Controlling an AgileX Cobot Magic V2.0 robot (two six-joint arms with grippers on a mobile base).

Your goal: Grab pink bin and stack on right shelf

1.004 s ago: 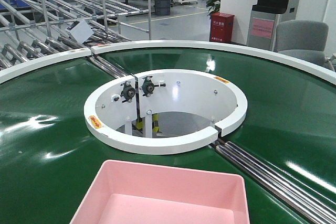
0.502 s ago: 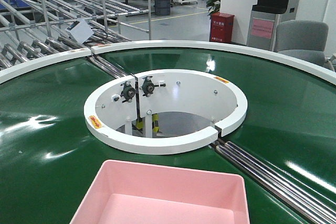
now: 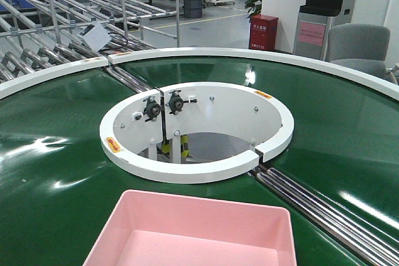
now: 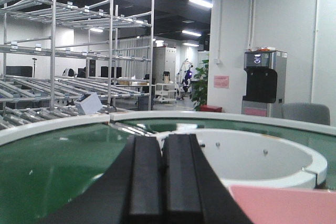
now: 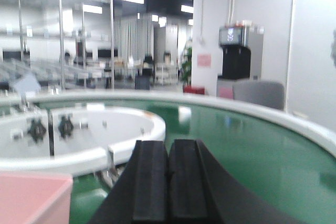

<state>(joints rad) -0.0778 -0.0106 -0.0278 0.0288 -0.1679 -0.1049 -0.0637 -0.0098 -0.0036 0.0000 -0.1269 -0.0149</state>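
Note:
The pink bin [image 3: 198, 232] sits empty on the green conveyor belt [image 3: 56, 154] at the bottom middle of the front view. Its corner shows low right in the left wrist view [image 4: 283, 205] and low left in the right wrist view [image 5: 31, 198]. My left gripper [image 4: 163, 142] is shut and empty, to the left of the bin. My right gripper [image 5: 169, 148] is shut and empty, to the right of the bin. Neither gripper shows in the front view. The right shelf is out of view.
A white ring [image 3: 196, 130] surrounds the round opening at the belt's centre. Steel rollers [image 3: 324, 210] cross the belt at right and at far left. Metal roller racks [image 3: 62, 17] stand at back left. A grey chair [image 3: 358, 48] and a red cabinet [image 3: 263, 32] stand behind.
The pink bin has not moved in the front view. Nothing else has visibly moved.

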